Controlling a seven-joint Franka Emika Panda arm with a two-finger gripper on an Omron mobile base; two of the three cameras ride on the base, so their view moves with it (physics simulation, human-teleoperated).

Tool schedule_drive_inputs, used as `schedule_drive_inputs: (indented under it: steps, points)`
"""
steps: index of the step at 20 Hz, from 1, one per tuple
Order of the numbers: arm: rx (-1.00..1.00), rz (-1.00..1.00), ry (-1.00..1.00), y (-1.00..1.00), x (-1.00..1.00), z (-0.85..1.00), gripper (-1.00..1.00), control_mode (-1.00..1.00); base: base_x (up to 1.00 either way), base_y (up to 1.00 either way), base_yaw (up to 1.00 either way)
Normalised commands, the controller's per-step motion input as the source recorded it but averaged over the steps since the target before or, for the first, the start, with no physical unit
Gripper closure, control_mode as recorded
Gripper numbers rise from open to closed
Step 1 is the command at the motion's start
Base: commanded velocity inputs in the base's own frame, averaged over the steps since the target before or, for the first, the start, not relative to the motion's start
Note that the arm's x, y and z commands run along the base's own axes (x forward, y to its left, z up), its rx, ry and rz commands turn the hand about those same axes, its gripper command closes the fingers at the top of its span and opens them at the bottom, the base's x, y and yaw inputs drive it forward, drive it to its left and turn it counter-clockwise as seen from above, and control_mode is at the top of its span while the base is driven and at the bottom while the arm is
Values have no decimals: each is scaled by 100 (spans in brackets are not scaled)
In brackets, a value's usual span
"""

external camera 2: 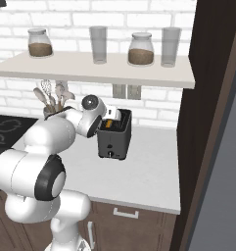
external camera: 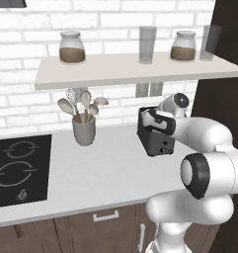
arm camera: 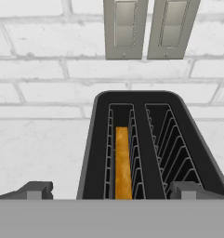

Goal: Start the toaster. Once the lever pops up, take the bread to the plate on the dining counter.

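Gripper (arm camera: pixel 108 190) fingers spread wide at hand view bottom, above toaster (arm camera: pixel 148 144); bread (arm camera: pixel 123 162) in left slot, visible there, barely in base views; pale worktop (external camera: pixel 100 163), white brick wall (external camera: pixel 21 74).

The left base view looks forward and down from behind the arm's left, taking in the bench (external camera: pixel 91 163), the hob (external camera: pixel 19 170) at left and the shelf (external camera: pixel 135 69) above. The right base view looks from behind the arm's right, with the dark cabinet side (external camera 2: pixel 207 122) filling its right. Both share the toaster (external camera: pixel 155 136), the utensil holder (external camera: pixel 84 129), the shelf jars and the brick wall. The hand view sits close above the toaster, facing down into its slots and toward the wall outlets (arm camera: pixel 146 28); it seems tilted slightly forward, though that is hard to judge.
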Motion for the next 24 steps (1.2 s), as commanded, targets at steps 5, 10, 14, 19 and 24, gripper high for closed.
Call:
schedule_drive_inputs:
  steps: [5,10,14,19,24]
  points:
    - [0,0,0,0,0,0,-100,-100,0,0,0]
    - [0,0,0,0,0,0,-100,-100,0,0,0]
    - [0,0,0,0,0,0,-100,-100,0,0,0]
    - [0,0,0,0,0,0,-100,-100,0,0,0]
    - [0,0,0,0,0,0,-100,-100,0,0,0]
